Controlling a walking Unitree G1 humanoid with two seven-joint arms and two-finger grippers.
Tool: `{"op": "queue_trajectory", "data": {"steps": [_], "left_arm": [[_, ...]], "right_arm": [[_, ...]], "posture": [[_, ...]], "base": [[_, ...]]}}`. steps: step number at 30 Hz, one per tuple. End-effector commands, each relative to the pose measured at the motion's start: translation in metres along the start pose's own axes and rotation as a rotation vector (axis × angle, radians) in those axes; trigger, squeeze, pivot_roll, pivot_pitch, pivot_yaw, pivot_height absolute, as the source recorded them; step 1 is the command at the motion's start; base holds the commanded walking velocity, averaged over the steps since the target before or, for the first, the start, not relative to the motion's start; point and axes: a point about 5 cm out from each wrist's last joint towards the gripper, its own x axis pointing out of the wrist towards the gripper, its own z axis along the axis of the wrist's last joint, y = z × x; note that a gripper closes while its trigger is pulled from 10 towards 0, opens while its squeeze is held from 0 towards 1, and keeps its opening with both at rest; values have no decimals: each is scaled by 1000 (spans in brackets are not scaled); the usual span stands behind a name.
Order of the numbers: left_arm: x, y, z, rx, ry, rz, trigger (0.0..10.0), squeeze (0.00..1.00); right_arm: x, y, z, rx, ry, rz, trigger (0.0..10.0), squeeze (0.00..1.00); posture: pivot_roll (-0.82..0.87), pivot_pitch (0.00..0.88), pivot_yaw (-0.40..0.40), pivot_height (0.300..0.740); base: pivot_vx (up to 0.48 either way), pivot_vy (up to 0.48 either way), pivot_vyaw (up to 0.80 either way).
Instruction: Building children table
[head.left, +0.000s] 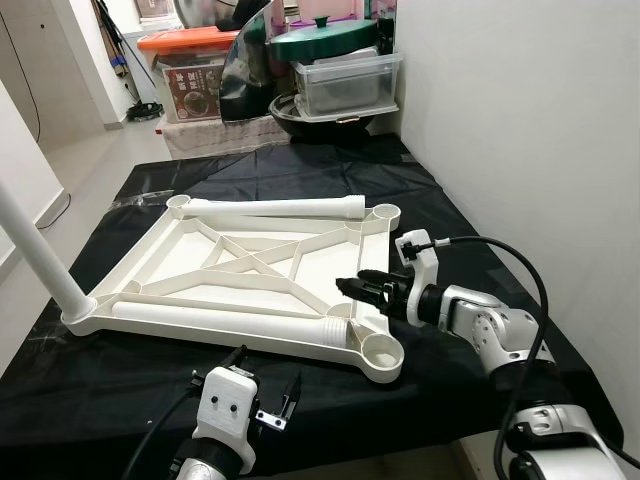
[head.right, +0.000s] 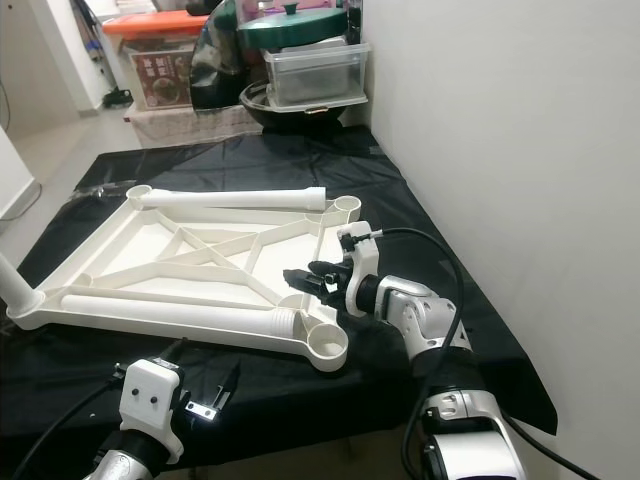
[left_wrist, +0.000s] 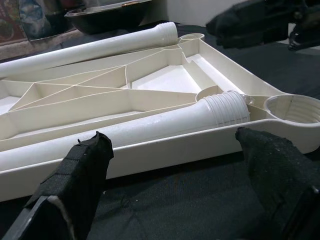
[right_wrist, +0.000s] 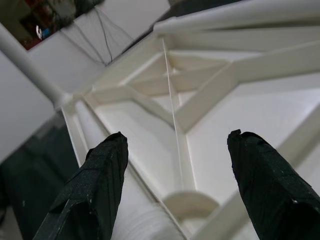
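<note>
Left end effector (head.left: 268, 390) just before tabletop (head.left: 240, 265)

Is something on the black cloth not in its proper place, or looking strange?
Yes. Only one leg stands in a corner socket of the upside-down tabletop. Two other legs lie loose inside the frame, one along the far edge, one along the near edge. The near right socket stands open.

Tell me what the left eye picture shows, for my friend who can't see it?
A white plastic table top lies upside down on a black cloth, with one leg standing up at a corner and two loose legs lying in it. The right gripper reaches over its near right corner, open. The left gripper hangs open just in front of the near edge.
</note>
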Motion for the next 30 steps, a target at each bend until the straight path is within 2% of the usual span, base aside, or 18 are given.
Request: {"op": "queue_trajectory", "data": {"steps": [1, 2, 4, 6, 13, 20, 26, 30], "left_arm": [[-2, 1, -3, -5, 19, 9, 10000, 0], [-1, 1, -3, -4, 20, 7, 10000, 0], [-1, 1, -3, -4, 20, 7, 10000, 0], [-1, 1, -3, -4, 20, 7, 10000, 0], [-1, 1, -4, -1, 23, 3, 10000, 0], [-3, 2, -5, 2, 31, -1, 10000, 0], [-3, 2, -5, 6, 32, -1, 10000, 0], [-4, 0, -5, -1, 34, -1, 10000, 0]], "right_arm": [[3, 3, 9, -3, -51, 3, 10000, 0], [5, 5, 13, -8, -93, 0, 10000, 0], [5, 5, 14, -11, -99, 0, 10000, 0], [7, 6, 12, 11, -86, 3, 10000, 0], [10, 8, 9, -5, -64, -3, 10000, 0], [12, 10, 11, -20, -63, -18, 10000, 0], [5, 6, 10, -31, 20, 31, 10000, 0], [-10, -6, 11, 3, 100, 27, 10000, 0]], "posture": [[-56, 0, 28, 740], [-56, 0, 28, 740], [-56, 0, 28, 740], [-56, 0, 28, 740], [-49, 0, 26, 740], [-18, 0, 45, 740], [-7, 0, 31, 740], [-13, 0, 27, 740]], "base": [[0, 0, 0], [0, 0, 0], [0, 0, 0], [0, 0, 800], [0, 0, 800], [0, 0, 0], [0, 0, 0], [0, 0, 0]]}}
